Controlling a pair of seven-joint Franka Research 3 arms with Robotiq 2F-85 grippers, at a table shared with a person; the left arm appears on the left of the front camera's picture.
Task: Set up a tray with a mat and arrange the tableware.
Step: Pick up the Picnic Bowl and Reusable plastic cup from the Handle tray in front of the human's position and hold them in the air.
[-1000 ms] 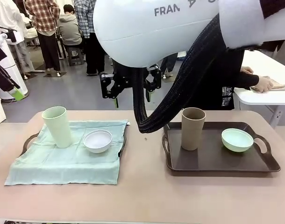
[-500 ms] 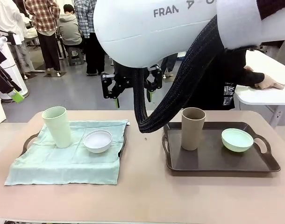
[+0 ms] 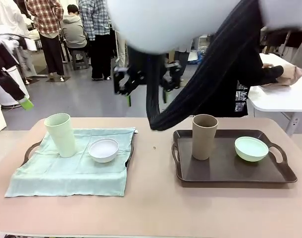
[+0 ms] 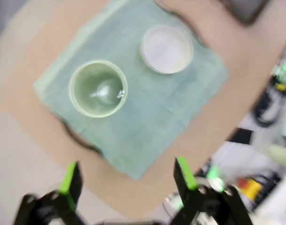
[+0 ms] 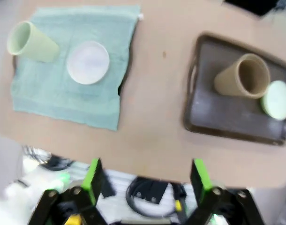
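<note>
**A:** What is new here?

**B:** The big white arm [image 3: 156, 25] right by us is blurry. It has swung up. The right gripper [image 3: 147, 101] has gone a bit higher over the middle of the table [image 3: 151, 208].

**A:** Is it holding a thing?

**B:** No. Its fingers are wide apart with nothing between them. The left gripper [image 4: 126, 165] is the same, spread wide and empty, high over the mat [image 4: 147, 117].

**A:** Did the dishes move?

**B:** No. The white bowl [image 3: 103, 149] sits on the mat. The pale green cup [image 3: 61, 135] is there too, to its left and a bit farther back. The mat lies over the left tray [image 3: 31, 148]. The mint bowl [image 3: 251, 148] and the tan cup [image 3: 204, 136] stand on the bare brown tray [image 3: 225, 173].

**A:** So what does that mean?

**B:** I think the left set is done and the arms are backing off. The brown tray has no mat yet. Far off, a person's hand [image 3: 291, 73] rests on a white side table.
</note>
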